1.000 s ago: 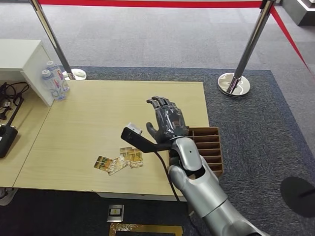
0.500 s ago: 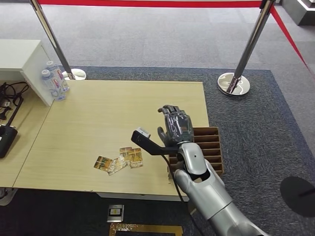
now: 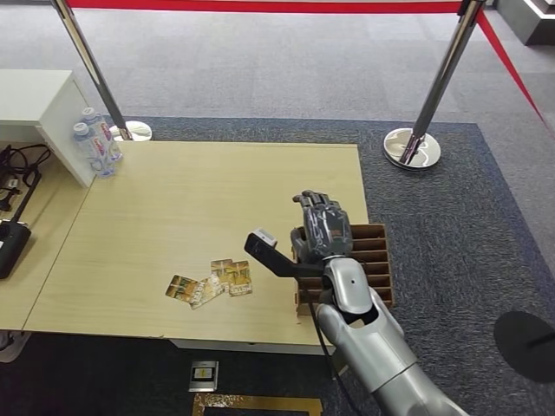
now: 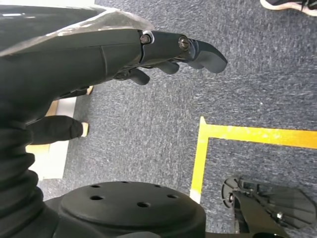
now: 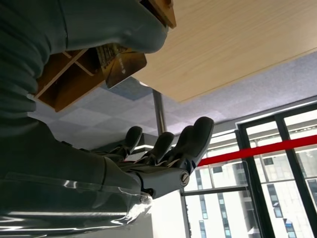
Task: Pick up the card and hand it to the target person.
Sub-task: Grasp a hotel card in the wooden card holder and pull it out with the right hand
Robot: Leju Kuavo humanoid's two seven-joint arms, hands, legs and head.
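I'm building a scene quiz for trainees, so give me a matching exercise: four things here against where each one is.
Things:
1. cards
2. water bottles
3. slotted wooden box
4. right hand

Places:
A. table's far left corner
B. above the box
C. spread near the table's front edge
D. table's right front end

Pairs: 1-C, 2-A, 3-D, 4-B

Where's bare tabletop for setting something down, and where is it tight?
Free: the wide stretch of table between the water bottles and the right hand, and the far edge. Crowded: the near edge with the scattered cards, and the slotted wooden box under that hand.
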